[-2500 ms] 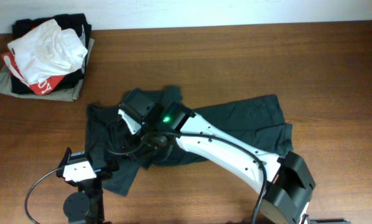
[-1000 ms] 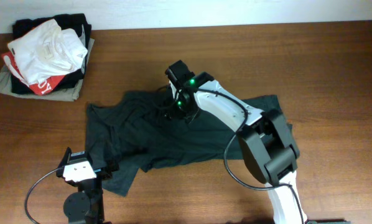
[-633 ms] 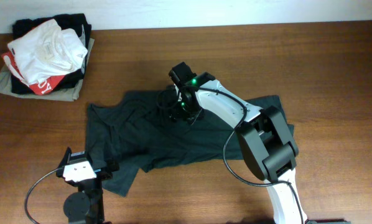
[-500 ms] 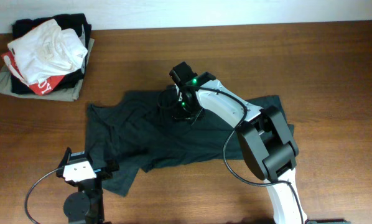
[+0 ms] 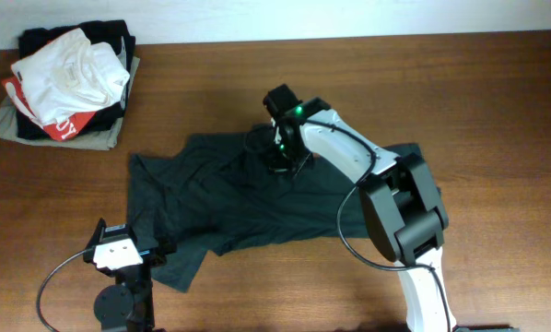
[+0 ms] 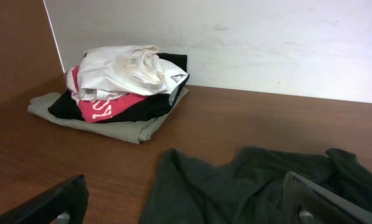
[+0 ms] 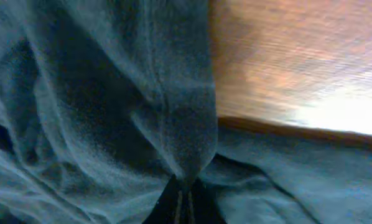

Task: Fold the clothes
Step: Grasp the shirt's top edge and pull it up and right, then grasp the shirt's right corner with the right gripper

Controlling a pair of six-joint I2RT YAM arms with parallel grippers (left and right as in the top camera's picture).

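The clothes, one dark teal-grey T-shirt (image 5: 211, 198), lie crumpled and spread across the middle of the table. My right gripper (image 5: 281, 159) is over the shirt's far edge, shut on a pinched fold of its fabric. In the right wrist view the gripper (image 7: 185, 200) has both fingers pressed together, with the shirt (image 7: 111, 93) bunching up from them. My left gripper (image 5: 156, 251) sits raised at the shirt's near-left corner. Seen from the left wrist, it (image 6: 185, 190) stands wide open and holds nothing, with the shirt (image 6: 248, 186) lying beyond it.
A pile of other garments (image 5: 68, 83), white and red on top of black and olive, sits at the far left corner against the wall, and the left wrist view also shows this pile (image 6: 120, 87). Bare wooden table (image 5: 497, 111) lies to the right.
My right gripper has gone from partly open to shut on the shirt's far edge and has moved down, to the right and toward the far side. The left arm has not moved.
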